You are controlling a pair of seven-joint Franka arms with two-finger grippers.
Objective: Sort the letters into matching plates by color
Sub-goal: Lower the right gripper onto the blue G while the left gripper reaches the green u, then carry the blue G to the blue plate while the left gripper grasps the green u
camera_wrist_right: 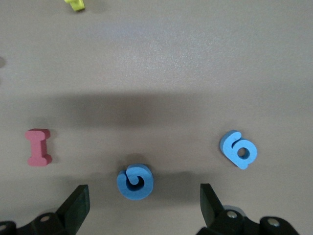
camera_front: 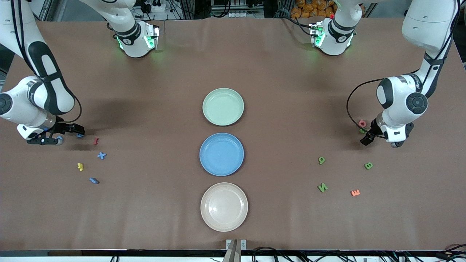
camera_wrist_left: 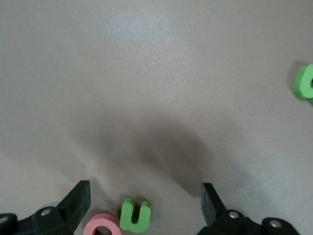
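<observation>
Three plates lie in a row mid-table: pale green (camera_front: pixel 222 106), blue (camera_front: pixel 221 154), beige (camera_front: pixel 224 206). My right gripper (camera_front: pixel 78 130) (camera_wrist_right: pixel 144 196) hangs open low over a blue curled letter (camera_wrist_right: pixel 135 181) (camera_front: pixel 80 135), which lies between the fingers untouched. A blue 6 (camera_wrist_right: pixel 238 149) and a red I (camera_wrist_right: pixel 38 147) (camera_front: pixel 96 141) lie beside it. My left gripper (camera_front: pixel 366 138) (camera_wrist_left: pixel 145 195) is open over a green U (camera_wrist_left: pixel 135 214) (camera_front: pixel 362 131) that touches a pink O (camera_wrist_left: pixel 101 225) (camera_front: pixel 362 123).
Toward the right arm's end lie a blue X (camera_front: pixel 101 155), a yellow letter (camera_front: pixel 80 166) and another blue letter (camera_front: pixel 94 180). Toward the left arm's end lie a green 9 (camera_front: pixel 321 160), green B (camera_front: pixel 368 165), green N (camera_front: pixel 322 187) and orange E (camera_front: pixel 355 192).
</observation>
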